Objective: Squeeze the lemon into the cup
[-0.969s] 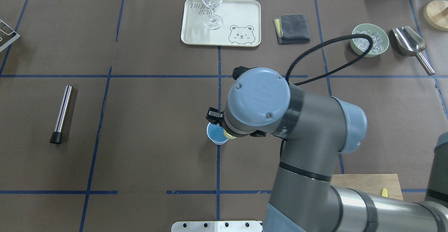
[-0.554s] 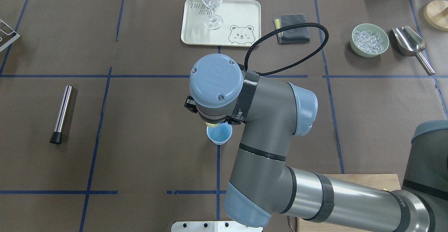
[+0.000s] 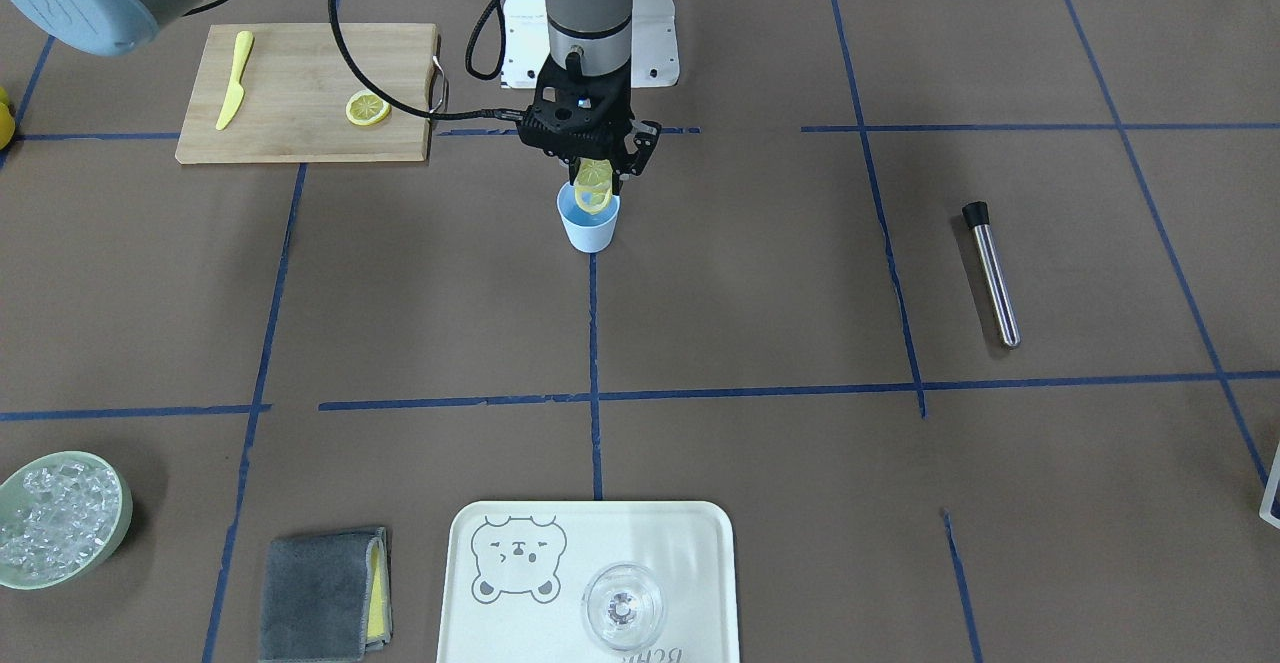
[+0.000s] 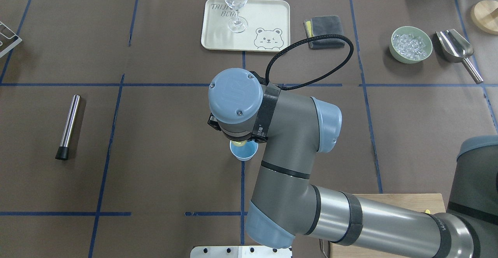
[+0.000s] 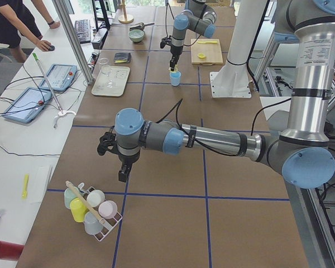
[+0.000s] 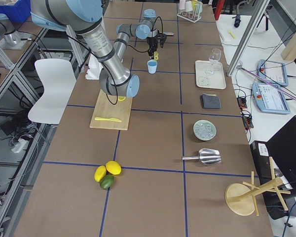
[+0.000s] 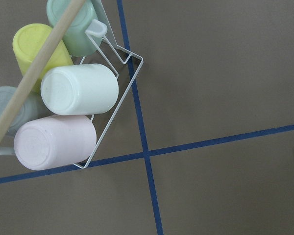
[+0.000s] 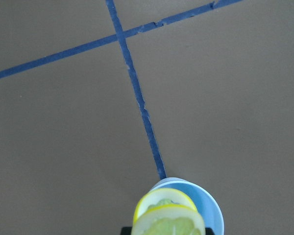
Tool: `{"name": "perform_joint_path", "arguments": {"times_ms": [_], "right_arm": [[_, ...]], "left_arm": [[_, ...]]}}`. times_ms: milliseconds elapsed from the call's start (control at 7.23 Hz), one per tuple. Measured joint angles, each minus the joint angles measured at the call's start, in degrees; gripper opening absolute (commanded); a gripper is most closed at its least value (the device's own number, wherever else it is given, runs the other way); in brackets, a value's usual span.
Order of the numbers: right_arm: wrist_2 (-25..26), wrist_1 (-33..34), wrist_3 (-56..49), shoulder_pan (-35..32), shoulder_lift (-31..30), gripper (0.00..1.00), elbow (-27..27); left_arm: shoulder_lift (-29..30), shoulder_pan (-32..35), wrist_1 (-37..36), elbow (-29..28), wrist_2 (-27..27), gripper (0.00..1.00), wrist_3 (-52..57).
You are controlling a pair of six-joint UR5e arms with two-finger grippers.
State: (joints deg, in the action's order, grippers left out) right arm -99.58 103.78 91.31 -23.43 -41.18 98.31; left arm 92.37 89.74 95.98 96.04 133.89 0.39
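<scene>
My right gripper (image 3: 593,171) points straight down and is shut on the lemon (image 3: 592,193), a thin yellow slice. The slice hangs over the mouth of the light blue cup (image 3: 588,230), near its far rim. In the right wrist view the lemon (image 8: 168,221) looks bent between the fingers, with the cup (image 8: 208,208) just beyond it. In the overhead view the wrist hides most of the lemon (image 4: 242,143) above the cup (image 4: 245,155). My left gripper (image 5: 123,174) shows only in the exterior left view; it is open.
A second lemon slice (image 3: 367,108) and a yellow knife (image 3: 232,93) lie on the wooden board (image 3: 300,138). The clear glass (image 3: 622,605) stands on the bear tray (image 3: 700,543). A metal muddler (image 3: 992,273), folded cloth (image 3: 320,593) and ice bowl (image 3: 120,503) lie apart. A cup rack (image 7: 108,127) is under the left wrist.
My right wrist has swung to the view's left and turned, carrying the lemon from the cup's right side to above its far rim. The cup has not moved.
</scene>
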Motion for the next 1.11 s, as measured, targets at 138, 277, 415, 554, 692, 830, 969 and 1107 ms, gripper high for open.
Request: {"name": "perform_joint_path", "arguments": {"times_ms": [138,277,415,554,692,830,969,1107], "right_arm": [[-0.05,0.00,0.02,0.25,-0.33,0.55,-0.39],[-0.07,0.05,0.08,0.42,-0.55,0.68,-0.49],[-0.08,0.09,0.14,0.54,-0.76,0.85,-0.49],[-0.08,0.12,0.17,0.59,-0.91,1.00,-0.45],[-0.08,0.14,0.18,0.61,-0.99,1.00,-0.43],[-0.08,0.13,0.18,0.62,-1.05,1.00,-0.35],[-0.09,0.13,0.18,0.62,-1.05,1.00,-0.20],[-0.11,0.38,0.18,0.61,-1.16,1.00,0.42]], "left_arm": [[0.00,0.00,0.03,-0.03,-0.02,1.00,-0.01],[0.00,0.00,0.06,-0.05,-0.03,1.00,-0.03],[0.00,0.00,0.08,-0.06,-0.03,1.00,-0.03],[0.00,0.00,0.07,-0.06,-0.04,1.00,-0.04],[0.00,0.00,0.05,-0.05,-0.04,1.00,-0.04],[0.00,0.00,0.07,-0.01,-0.04,1.00,-0.02],[0.00,0.00,0.08,0.04,-0.04,1.00,0.00],[0.06,-0.02,0.09,0.04,-0.04,1.00,-0.04]]}}
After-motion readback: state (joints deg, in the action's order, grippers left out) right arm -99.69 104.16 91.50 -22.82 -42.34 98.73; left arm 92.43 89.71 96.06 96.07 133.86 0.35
